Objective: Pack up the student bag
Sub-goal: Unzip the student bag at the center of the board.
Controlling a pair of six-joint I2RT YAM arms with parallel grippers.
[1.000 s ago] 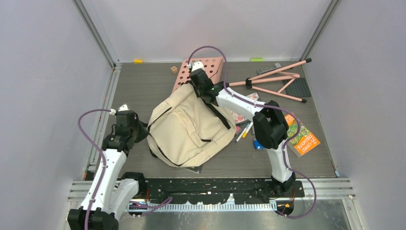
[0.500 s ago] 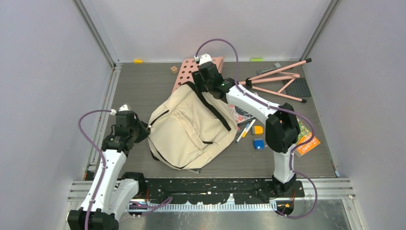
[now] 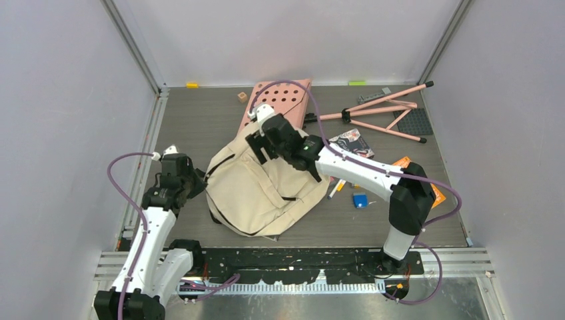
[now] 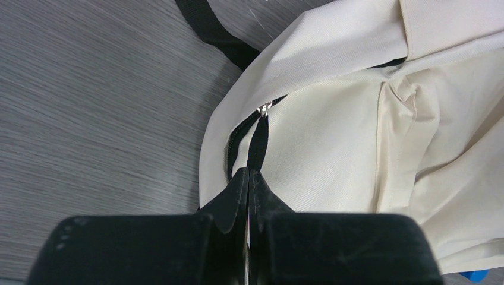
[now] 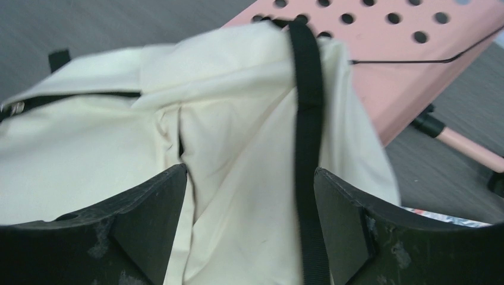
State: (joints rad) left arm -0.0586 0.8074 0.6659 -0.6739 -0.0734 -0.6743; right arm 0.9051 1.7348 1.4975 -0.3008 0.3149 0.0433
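Observation:
The student bag (image 3: 256,190), cream with black straps, lies slumped in the middle of the table. My left gripper (image 3: 200,181) is at its left edge. In the left wrist view that gripper (image 4: 249,173) is shut on the black zipper pull (image 4: 259,139), which leads to the metal slider (image 4: 264,108). My right gripper (image 3: 262,145) hovers open over the bag's far upper part. In the right wrist view its jaws (image 5: 249,173) stand wide apart above the cream fabric (image 5: 238,136) and a black strap (image 5: 308,119), gripping nothing.
A pink perforated board (image 3: 285,99) lies behind the bag, with a pink tripod stand (image 3: 383,115) and a black plate (image 3: 416,121) to its right. A booklet (image 3: 351,141), pens (image 3: 337,186), a blue block (image 3: 360,200) and an orange book (image 3: 436,195) lie right of the bag. A small wooden cube (image 3: 242,97) sits far left.
My right gripper opened, let go of the bag's top and swung left and nearer over the bag. The bag's raised top sank. The left gripper stayed shut in place.

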